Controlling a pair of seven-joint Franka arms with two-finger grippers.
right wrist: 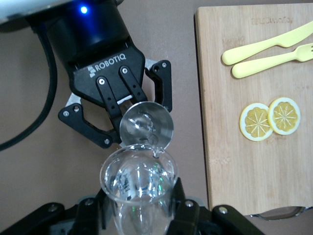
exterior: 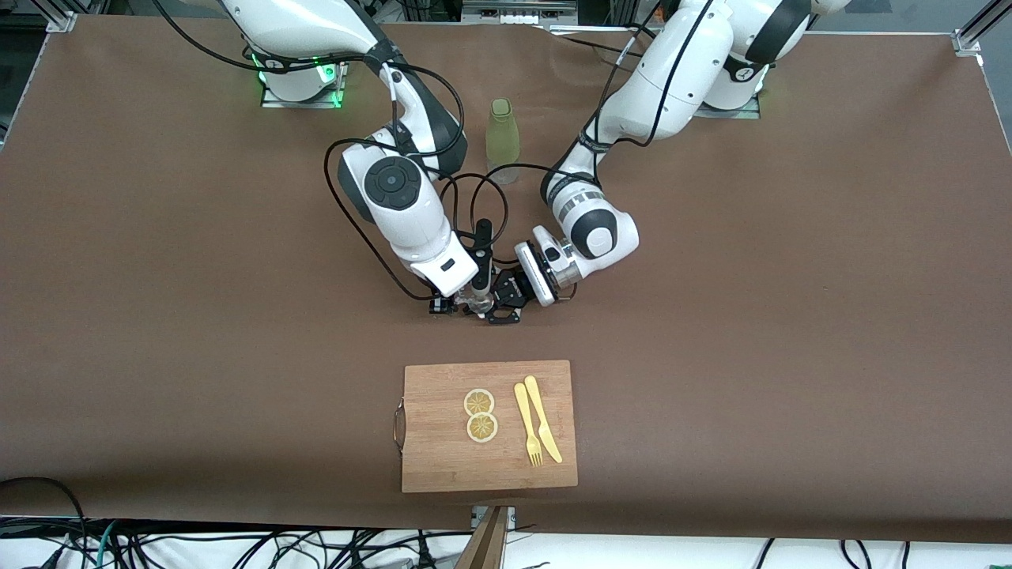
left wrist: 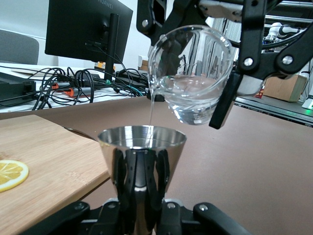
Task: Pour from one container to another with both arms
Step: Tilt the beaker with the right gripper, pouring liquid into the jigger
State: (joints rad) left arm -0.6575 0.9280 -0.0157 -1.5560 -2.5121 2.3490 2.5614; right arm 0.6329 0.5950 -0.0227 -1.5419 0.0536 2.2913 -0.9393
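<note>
- You are mid-pour: the right gripper (left wrist: 230, 73) has its fingers clamped on a clear glass cup (left wrist: 191, 73), tipped over the metal jigger (left wrist: 142, 147), and a thin stream of water runs from the cup's spout into the jigger's mouth.
- Your left gripper (right wrist: 120, 105) has its fingers clenched around the jigger's narrow waist, holding it upright just under the cup's lip.
- Both containers meet over the bare brown table (exterior: 158, 316), farther from the front camera than the wooden cutting board (exterior: 443, 466) and nearer to it than the pale green bottle (exterior: 502, 141).
- Judging by the cup, a good share of water is left in it, so the pour is under way but not finished; levelling the cup and setting things down are not yet done.
- You cannot read how full the jigger is: the left wrist view shows only its outside wall and the upper part of its inside wall, and from above its bowl is all glare and reflections.
- In the front view both grippers and both containers bunch into one dark cluster (exterior: 490, 304), so the cup and jigger are hard to tell apart there.
- On the board, two lemon slices (exterior: 480, 415), a yellow fork (exterior: 527, 424) and a yellow knife (exterior: 544, 419) lie untouched.
</note>
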